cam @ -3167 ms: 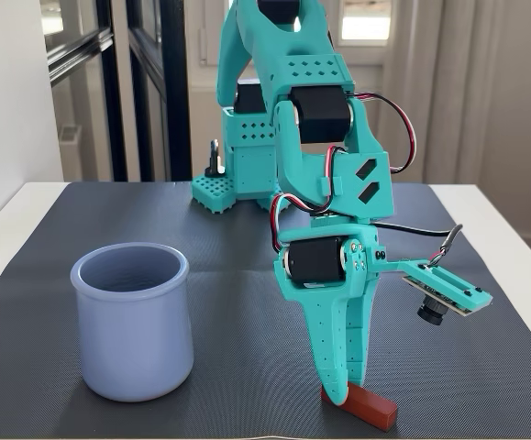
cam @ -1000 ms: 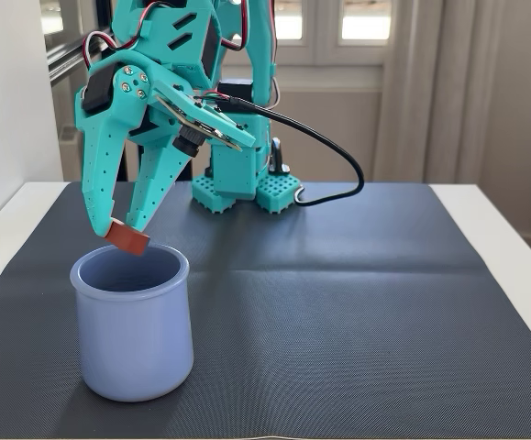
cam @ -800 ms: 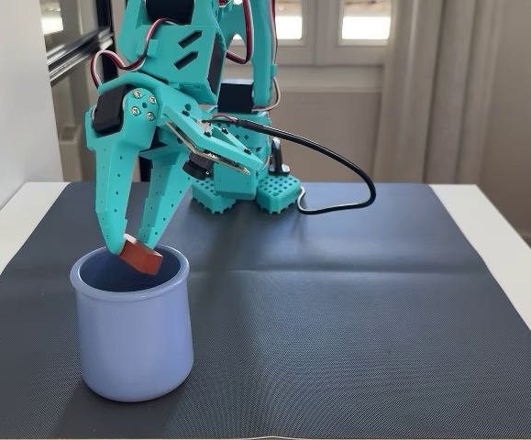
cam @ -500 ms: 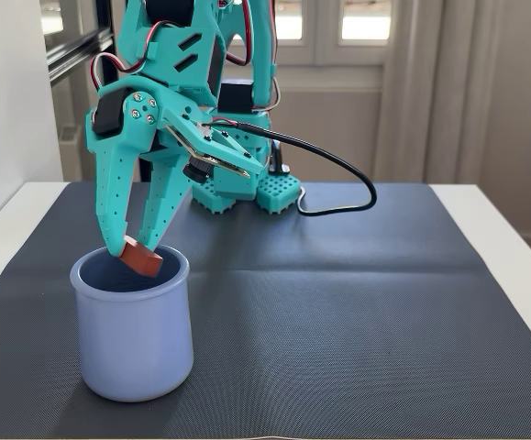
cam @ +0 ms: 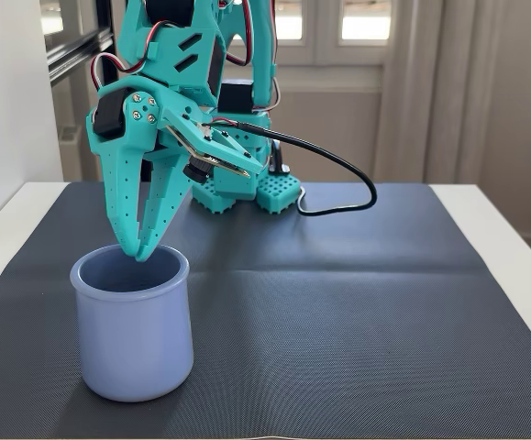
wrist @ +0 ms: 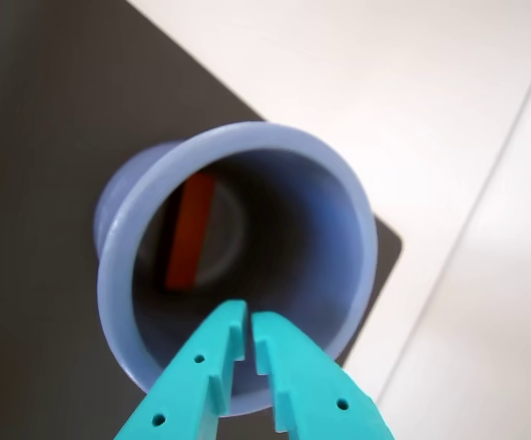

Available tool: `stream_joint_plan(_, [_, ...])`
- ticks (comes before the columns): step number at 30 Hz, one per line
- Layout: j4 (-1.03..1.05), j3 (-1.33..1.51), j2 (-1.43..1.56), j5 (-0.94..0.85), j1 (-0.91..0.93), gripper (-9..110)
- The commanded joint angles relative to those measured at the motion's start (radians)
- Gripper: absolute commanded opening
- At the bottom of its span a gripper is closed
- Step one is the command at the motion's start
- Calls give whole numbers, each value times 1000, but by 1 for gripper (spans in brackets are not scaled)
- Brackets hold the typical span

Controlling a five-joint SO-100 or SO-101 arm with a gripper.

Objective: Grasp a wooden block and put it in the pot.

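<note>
One wooden block (wrist: pixel 192 231) lies inside the pot (wrist: pixel 357 229); our hand (wrist: pixel 248 321), nearly closed and empty, hovers at the rim. We judge only withdrawal remains.

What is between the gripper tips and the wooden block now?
Nothing: in the wrist view the gripper hangs at the pot rim, and only empty pot interior separates it from the wooden block at the bottom.

The arm (cam: pixel 169 82) is teal printed plastic with black servo blocks, silver screws, rows of small holes down tapered fingers (cam: pixel 127 197), red wires, one black cable (cam: pixel 338 179).
</note>
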Motion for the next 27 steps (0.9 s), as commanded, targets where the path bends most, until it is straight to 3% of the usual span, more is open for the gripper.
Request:
stream_joint_plan(1, [2, -17, 80, -32, -37, 0])
stream_joint_plan(8, [2, 106, 365, -262, -75, 0])
stream_joint_plan(15, [2, 439, 712, -485, -78, 0])
stream_joint_plan(27, [0, 960, 1192, -571, -141, 0])
